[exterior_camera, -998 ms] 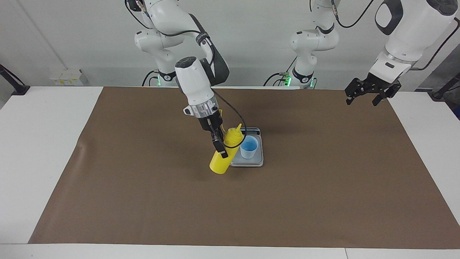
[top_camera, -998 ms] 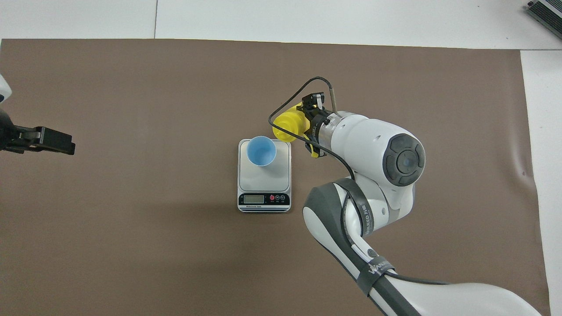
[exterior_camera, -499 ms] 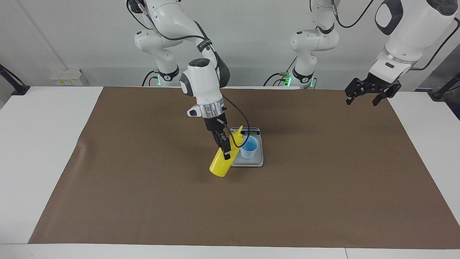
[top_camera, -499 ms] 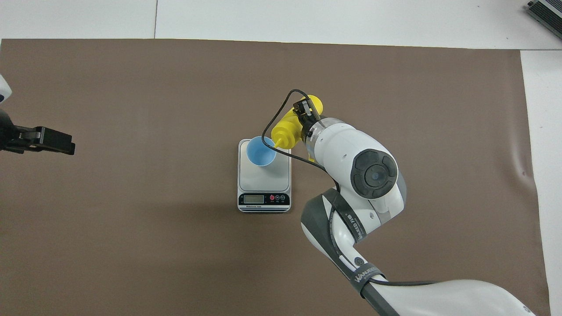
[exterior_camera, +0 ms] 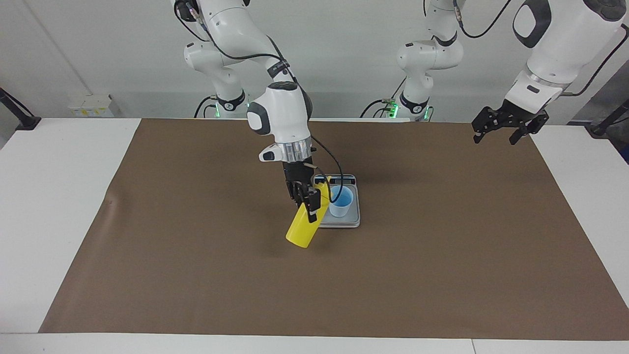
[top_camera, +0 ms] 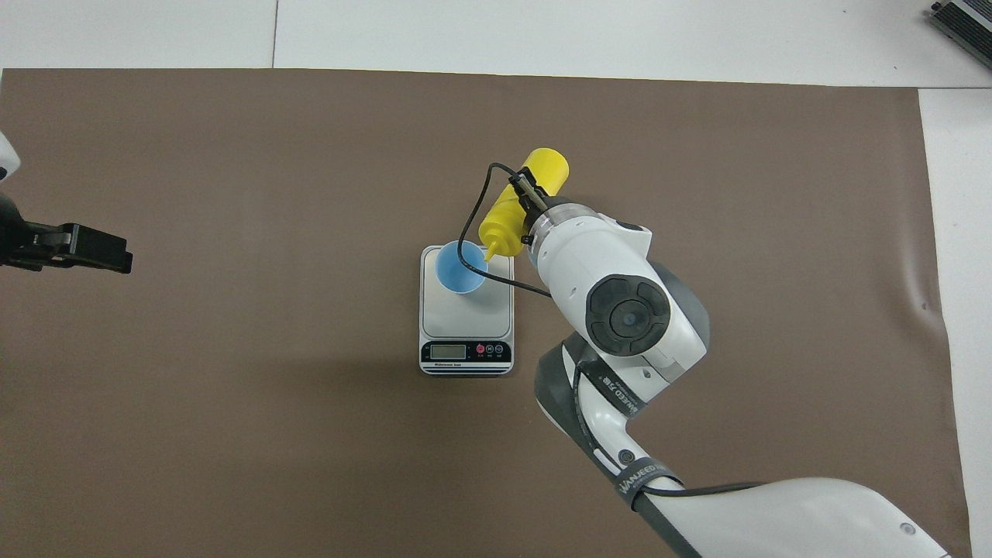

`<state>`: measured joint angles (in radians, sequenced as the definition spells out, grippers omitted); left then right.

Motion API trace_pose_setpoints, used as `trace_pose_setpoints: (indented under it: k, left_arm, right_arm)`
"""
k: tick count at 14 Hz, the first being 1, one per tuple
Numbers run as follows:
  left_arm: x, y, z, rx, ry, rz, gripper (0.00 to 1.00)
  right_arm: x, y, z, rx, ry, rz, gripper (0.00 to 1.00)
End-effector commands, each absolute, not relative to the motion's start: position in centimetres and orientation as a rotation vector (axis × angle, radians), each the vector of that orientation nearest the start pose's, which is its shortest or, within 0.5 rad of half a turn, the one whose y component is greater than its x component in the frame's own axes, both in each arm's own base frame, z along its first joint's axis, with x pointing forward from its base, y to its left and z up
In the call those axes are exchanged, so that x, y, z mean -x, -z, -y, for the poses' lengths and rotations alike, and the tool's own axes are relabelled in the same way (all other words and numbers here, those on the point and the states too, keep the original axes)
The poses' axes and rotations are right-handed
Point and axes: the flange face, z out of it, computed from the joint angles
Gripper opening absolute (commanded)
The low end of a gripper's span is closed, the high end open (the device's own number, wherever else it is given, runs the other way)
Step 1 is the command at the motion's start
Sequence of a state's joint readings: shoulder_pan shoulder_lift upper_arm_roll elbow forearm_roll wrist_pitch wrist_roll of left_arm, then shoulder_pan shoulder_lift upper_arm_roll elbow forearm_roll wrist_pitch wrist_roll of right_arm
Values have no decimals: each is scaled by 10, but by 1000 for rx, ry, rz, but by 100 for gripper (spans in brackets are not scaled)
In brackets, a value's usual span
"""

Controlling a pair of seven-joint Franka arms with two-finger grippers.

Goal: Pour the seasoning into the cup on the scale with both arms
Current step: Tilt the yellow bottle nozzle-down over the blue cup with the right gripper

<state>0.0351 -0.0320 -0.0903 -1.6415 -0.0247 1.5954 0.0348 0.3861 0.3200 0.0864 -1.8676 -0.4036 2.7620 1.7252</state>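
Note:
My right gripper [exterior_camera: 309, 202] is shut on the yellow seasoning bottle [exterior_camera: 300, 231], gripping it around the middle. The bottle [top_camera: 545, 167] hangs tilted in the air, its base over the mat and its nozzle [top_camera: 490, 252] pointing down at the rim of the pale blue cup [top_camera: 461, 267]. The cup [exterior_camera: 341, 200] stands upright on the silver-grey scale [top_camera: 466, 322], at the plate's end away from the display. Nothing visible comes out of the nozzle. My left gripper [exterior_camera: 500, 132] waits open and empty, raised over the mat's edge at the left arm's end of the table [top_camera: 77, 248].
A brown mat [exterior_camera: 196, 255] covers most of the white table [exterior_camera: 54, 196]. The right arm's wrist and black cable [top_camera: 473, 225] hang over the scale's corner. A white socket box [exterior_camera: 91, 105] sits at the wall beside the right arm's base.
The right arm has tipped the bottle further, swinging its nozzle down to the cup's rim and its base up and outward. The left arm, the cup and the scale have not moved.

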Motion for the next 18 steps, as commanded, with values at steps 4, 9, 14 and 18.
trace_pose_setpoints:
  k: [4, 9, 14, 18]
  left_arm:
    - [-536, -610, 37, 3149, -15, -144, 100]
    - [-534, -609, 40, 3150, -20, -83, 100]
    - [-534, -607, 42, 3142, -22, -249, 100]
    - [-533, -607, 41, 3145, -15, -192, 100]
  right_arm:
    - [-617, -405, -340, 2358, 713, -1098, 0]
    - [-629, -386, -356, 2360, 782, -947, 0]
    - [-628, -390, -362, 2255, 778, -867, 0]
    - [-626, -386, -358, 2283, 835, -758, 0]
